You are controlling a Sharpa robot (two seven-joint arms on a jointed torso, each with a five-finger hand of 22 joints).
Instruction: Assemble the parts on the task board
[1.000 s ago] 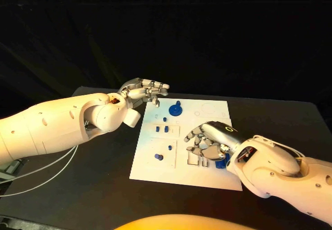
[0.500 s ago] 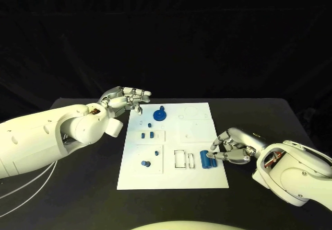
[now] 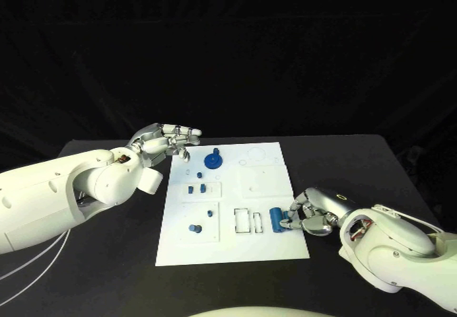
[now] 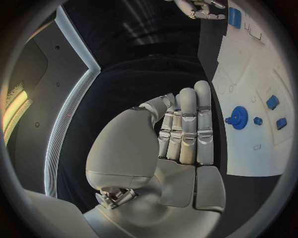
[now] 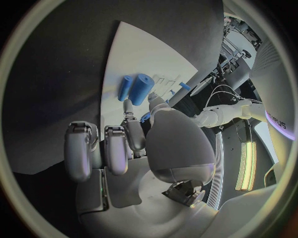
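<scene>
my right hand [image 3: 312,214] pinches a blue cylinder [image 3: 277,219] at its fingertips; i'd seat it gently on the board [image 3: 267,252], left hand [image 3: 170,138] part open and idle.

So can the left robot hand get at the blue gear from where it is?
Probably yes: the left robot hand hovers just off the board's far corner, and nothing stands between it and the gear.

The left hand [image 4: 180,134] holds nothing, fingers [image 4: 203,119] straight and together, beside the white task board [image 4: 248,144]. A blue gear [image 4: 239,118] sits there; the right hand [image 4: 201,7] hovers far off.
</scene>
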